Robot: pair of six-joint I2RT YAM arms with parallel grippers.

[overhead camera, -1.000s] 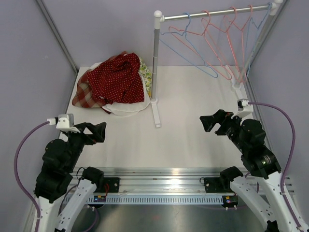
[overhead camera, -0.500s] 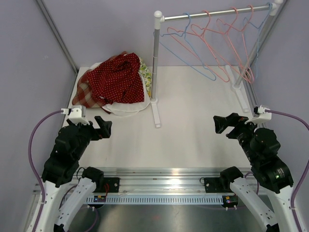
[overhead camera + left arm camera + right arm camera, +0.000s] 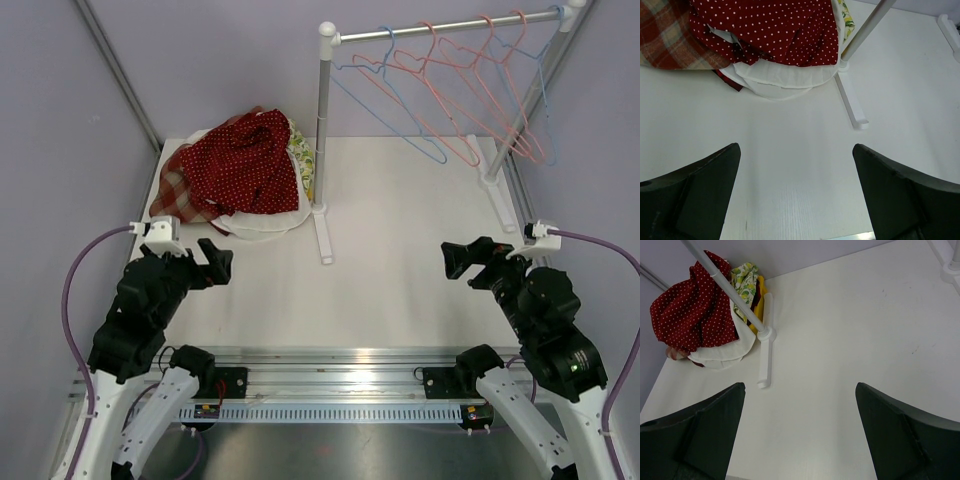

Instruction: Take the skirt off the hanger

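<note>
Holding: nothing. My left gripper (image 3: 215,260) and right gripper (image 3: 462,258) hang above the table (image 3: 400,230), fingers spread wide.
Left arm: folded back over its base, gripper aimed toward the middle of the far side.
Right arm: folded the same way, gripper pointing left across the table.
Skirt (image 3: 245,160): red with white dots, lying crumpled on a plaid cloth (image 3: 175,195) and a white cloth (image 3: 265,222) beside the rack (image 3: 323,130), well apart from both grippers.
Hangers (image 3: 450,95): pink and blue, on the rail (image 3: 440,28).
</note>
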